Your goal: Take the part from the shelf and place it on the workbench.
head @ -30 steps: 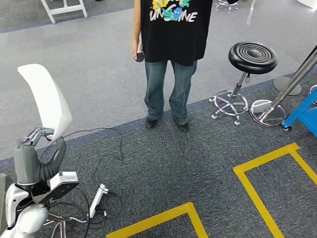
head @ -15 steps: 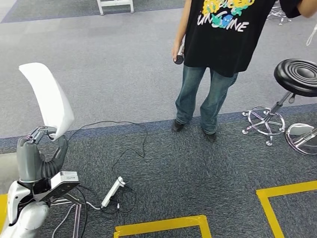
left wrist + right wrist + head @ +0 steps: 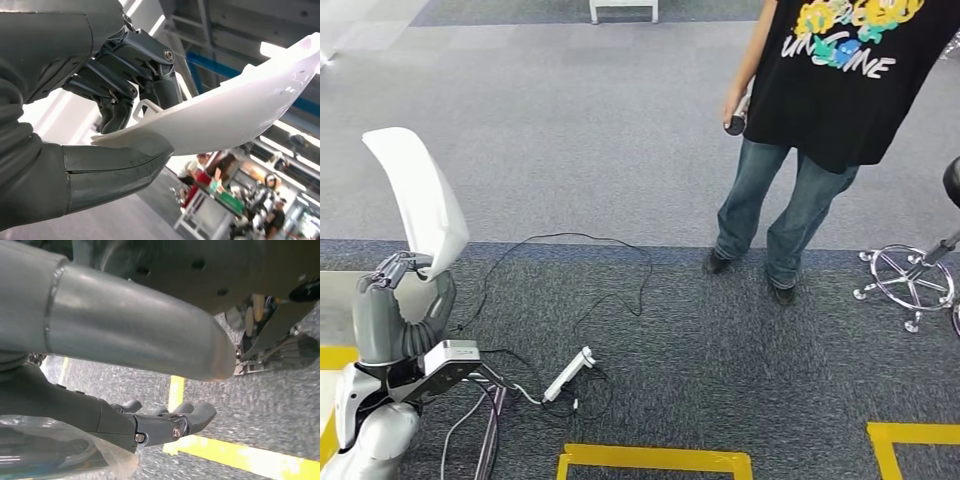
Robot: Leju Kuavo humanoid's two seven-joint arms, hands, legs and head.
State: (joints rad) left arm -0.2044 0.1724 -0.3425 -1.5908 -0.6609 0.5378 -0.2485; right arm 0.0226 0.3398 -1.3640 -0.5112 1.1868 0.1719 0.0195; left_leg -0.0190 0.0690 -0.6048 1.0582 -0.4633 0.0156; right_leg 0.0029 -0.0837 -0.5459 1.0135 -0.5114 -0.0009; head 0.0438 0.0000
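The left hand (image 3: 384, 300), low at the left of the head view, gripped the lower end of the white part (image 3: 418, 200), a long curved shell standing up above it. In the left wrist view that hand (image 3: 113, 100) had its dark fingers (image 3: 124, 85) on one face of the part (image 3: 234, 115) and its thick grey thumb (image 3: 113, 170) under the edge, so the part was clamped between them. The right hand (image 3: 166, 422) hung above the carpet; its dark fingers lay fairly straight with nothing visibly in them, though I could not tell for certain how wide apart they were.

On the dark carpet (image 3: 697, 340) just beyond the left arm lay a white power strip (image 3: 567, 373), with a black cable (image 3: 569, 240) looping away from it. Yellow tape lines (image 3: 652, 458) marked the floor nearby. Farther off a person in a black printed shirt (image 3: 841, 70) and jeans stood at the edge of the lighter carpet, holding a small dark object (image 3: 735, 125) in one hand. A stool base (image 3: 905, 285) on casters stood to that person's right side of the picture.
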